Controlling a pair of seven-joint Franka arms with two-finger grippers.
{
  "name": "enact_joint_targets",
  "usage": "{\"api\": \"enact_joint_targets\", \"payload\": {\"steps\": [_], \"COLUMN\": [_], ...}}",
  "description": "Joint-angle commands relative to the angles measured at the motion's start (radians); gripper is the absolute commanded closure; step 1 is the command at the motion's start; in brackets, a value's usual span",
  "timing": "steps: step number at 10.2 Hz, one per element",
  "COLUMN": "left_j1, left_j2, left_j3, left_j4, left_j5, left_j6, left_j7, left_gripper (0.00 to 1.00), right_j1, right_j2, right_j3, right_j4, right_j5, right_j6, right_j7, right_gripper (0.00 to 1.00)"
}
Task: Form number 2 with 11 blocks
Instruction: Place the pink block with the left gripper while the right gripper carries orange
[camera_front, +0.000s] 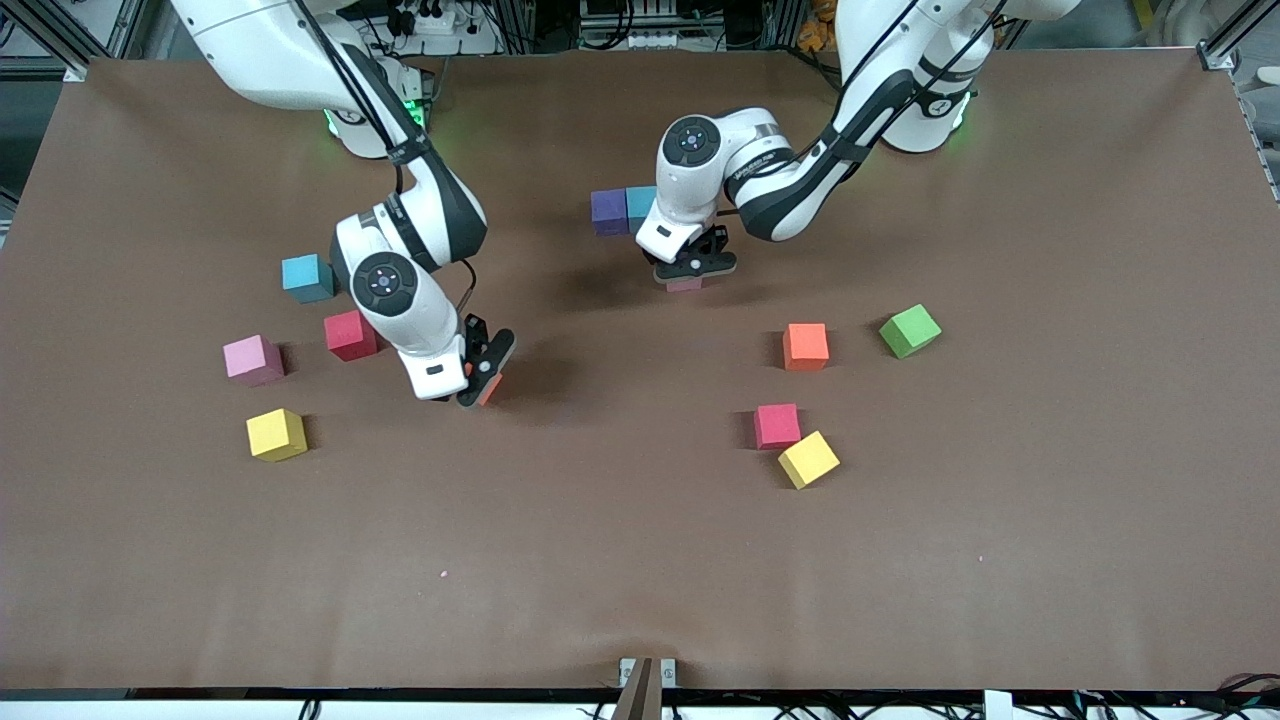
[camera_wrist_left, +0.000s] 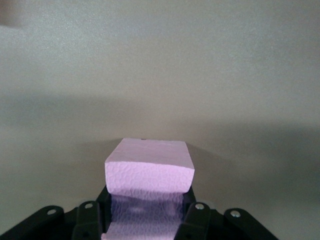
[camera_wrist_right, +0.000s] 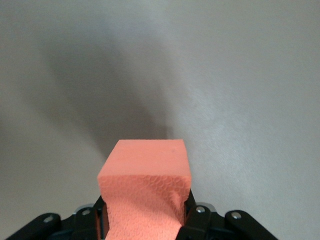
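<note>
wrist views show left hand (camera_wrist_left: 145, 220) pinching pink block (camera_wrist_left: 149, 167).

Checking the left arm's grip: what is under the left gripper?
A pink block clamped in the left gripper, beside the purple block. Only its edge shows from the front; whether it touches the table cannot be told.

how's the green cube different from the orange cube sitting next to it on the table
Colour: the green cube is green, the orange cube is orange. Pose: the green cube sits turned at an angle, while the orange cube lies nearly square to the table's edges. Place: the green cube lies closer to the left arm's end of the table and slightly farther from the front camera than the orange cube. Both look the same size, rest on the table apart from each other, and neither is touched by a tool.
</note>
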Motion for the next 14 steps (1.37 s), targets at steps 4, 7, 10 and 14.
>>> {"api": "enact_joint_targets", "payload": {"steps": [4, 7, 10, 14], "left_j1": [-0.002, 0.007, 0.059, 0.177], "left_j2": [-0.040, -0.058, -0.185, -0.195], "left_j3": [0.002, 0.003, 0.003, 0.008], "left_j4": [-0.029, 0.005, 0.025, 0.149], "left_j5": [0.026, 0.029, 0.029, 0.015], "left_j6": [0.006, -0.018, -0.119, -0.201], "left_j7": [-0.030, -0.016, 0.032, 0.071], "left_gripper": [0.00, 0.00, 0.00, 0.00], "right_j1": [0.103, 0.122, 0.171, 0.289], "right_j2": [0.009, 0.015, 0.015, 0.044], "right_j3": [-0.004, -0.004, -0.004, -0.004], "right_j4": [0.012, 0.012, 0.012, 0.046], "right_j5": [-0.010, -0.012, -0.012, -0.012], "right_j6": [0.000, 0.006, 0.003, -0.001], "right_j7": [-0.072, -0.091, -0.091, -0.086], "right_gripper": [0.48, 0.48, 0.48, 0.47]}}
